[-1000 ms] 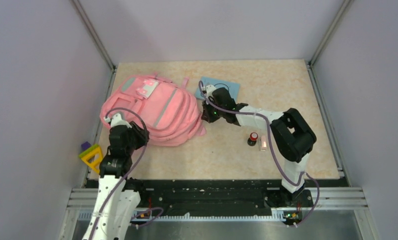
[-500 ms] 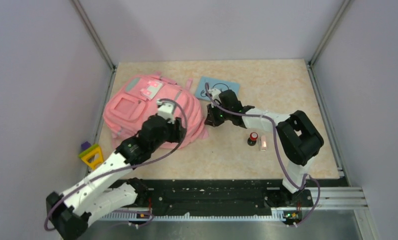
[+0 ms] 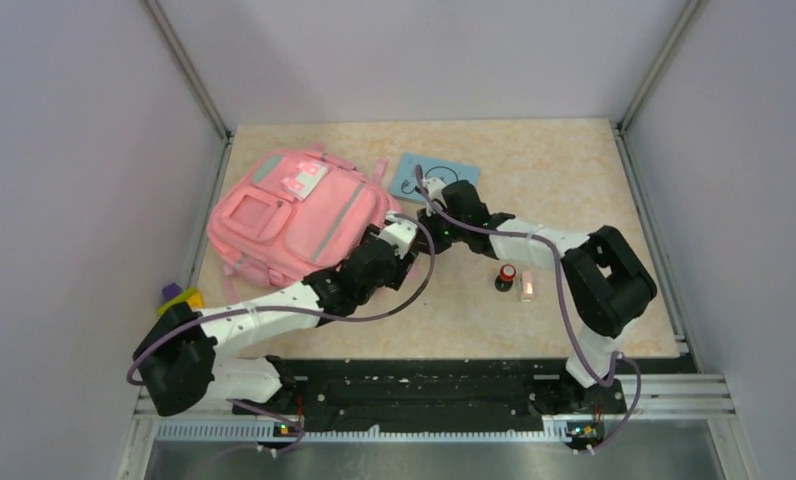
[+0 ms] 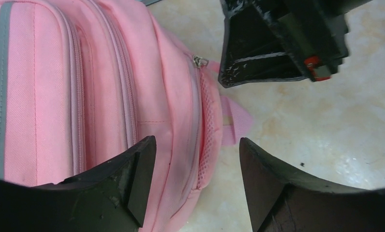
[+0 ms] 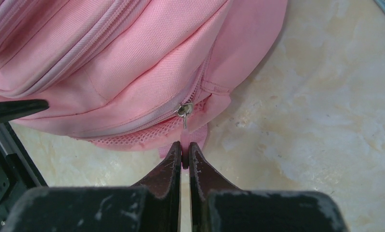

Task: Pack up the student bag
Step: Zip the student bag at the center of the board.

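We are pinching our right gripper (image 5: pixel 185 153) fully closed on the thin pink ribbon tab (image 5: pixel 184 136) that is hanging from the small silver metal zipper slider (image 5: pixel 183 110). The slider is sitting at the end of a zip on the large soft pink fabric backpack (image 3: pixel 294 215) with grey-green trim stripes, just above a strip of pink mesh (image 5: pixel 132 138) along the backpack's edge.

We are holding our left gripper (image 4: pixel 196 147) spread wide, and it is gripping nothing. Its two dark fingers (image 4: pixel 132 179) are straddling the same edge of the backpack: one is hovering over the pink fabric, the other over the bare surface beside it. We cannot tell whether either finger is touching. In the left wrist view the right gripper is showing just past the zip end.

The backpack is lying front side up on the beige marbled tabletop (image 3: pixel 574 170), ahead of our left arm's base, and both grippers are meeting at its corner nearest our right arm.

A flat light blue rectangular card (image 3: pixel 459 172) with dark line markings is lying just beyond that corner. A small black bottle with a red cap (image 3: pixel 507 276) and a small pale block (image 3: pixel 526 290) are standing side by side, well apart from the backpack on our right arm's side. A yellow and purple plastic toy (image 3: pixel 179 297) is resting near the backpack's opposite, near-left corner.
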You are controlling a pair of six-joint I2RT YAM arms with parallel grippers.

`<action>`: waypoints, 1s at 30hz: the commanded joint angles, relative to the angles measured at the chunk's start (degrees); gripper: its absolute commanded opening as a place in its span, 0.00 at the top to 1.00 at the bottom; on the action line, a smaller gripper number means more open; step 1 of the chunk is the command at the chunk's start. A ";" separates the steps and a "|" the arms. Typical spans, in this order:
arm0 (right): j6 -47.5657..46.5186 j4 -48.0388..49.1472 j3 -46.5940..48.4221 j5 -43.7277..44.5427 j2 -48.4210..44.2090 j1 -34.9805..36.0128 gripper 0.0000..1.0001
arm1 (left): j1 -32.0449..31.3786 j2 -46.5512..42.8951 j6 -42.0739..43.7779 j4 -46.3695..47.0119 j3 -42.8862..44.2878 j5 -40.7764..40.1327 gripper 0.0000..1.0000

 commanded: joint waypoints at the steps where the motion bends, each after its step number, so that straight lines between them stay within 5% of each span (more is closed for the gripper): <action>1: 0.40 -0.05 -0.07 -0.47 -4.11 0.05 1.00 | -0.22 3.96 2.30 4.72 1.92 -6.46 0.31; 10: 1.61 5.48 -2.51 0.69 -4.10 0.09 1.00 | -0.21 10.01 2.03 8.24 -0.11 -15.71 0.38; 14: 3.18 12.88 -5.16 1.07 -4.08 0.22 1.00 | -0.20 12.08 0.04 7.78 -0.48 -22.93 0.72; 20: 2.73 17.99 -6.12 8.07 -4.72 3.11 1.00 | -0.20 8.90 -4.03 7.23 -3.30 -21.22 0.98; 30: 3.02 7.04 2.51 29.82 -3.29 4.84 1.00 | -0.37 -7.37 -19.56 -12.40 -4.92 -13.86 1.00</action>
